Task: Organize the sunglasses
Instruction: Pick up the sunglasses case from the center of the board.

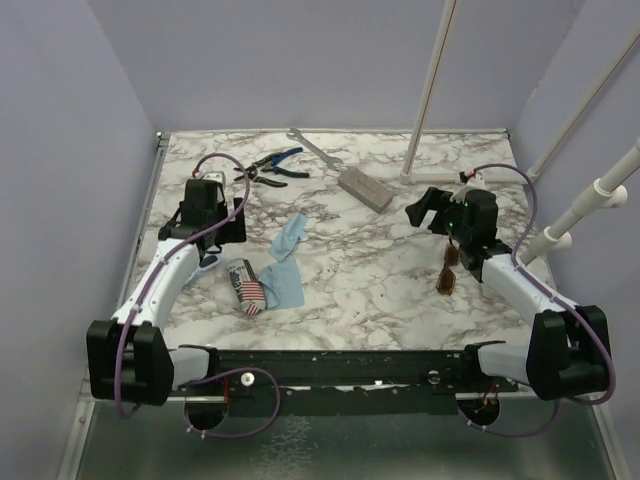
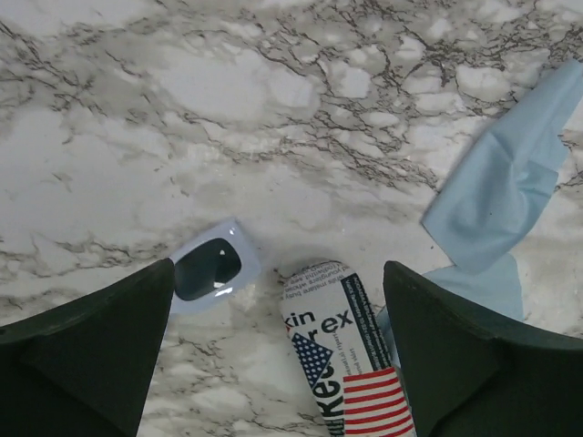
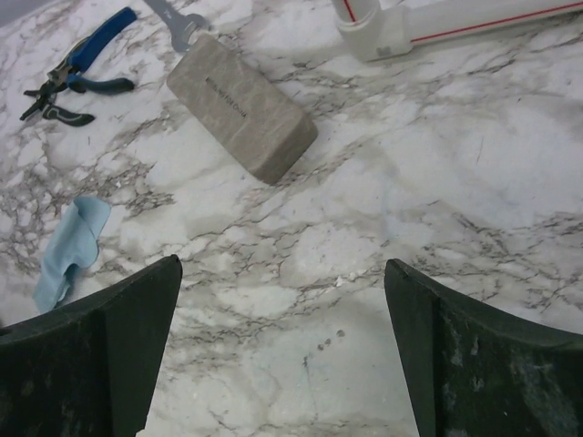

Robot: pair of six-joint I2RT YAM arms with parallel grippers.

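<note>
Since nothing of the task is in hand yet, my left end effector and my right end effector both stand spread wide with nothing between the fingers, each poised above the marble table. The sunglasses lie on the table on my right side, just beside the right forearm and nearer its base than the fingers, so the right wrist view misses them. It faces the grey case instead, shut and well ahead, probably where they belong. I judge the right arm must draw back to reach them. My left looks down on a printed tube and the light blue cloth, perhaps there for wiping.
</note>
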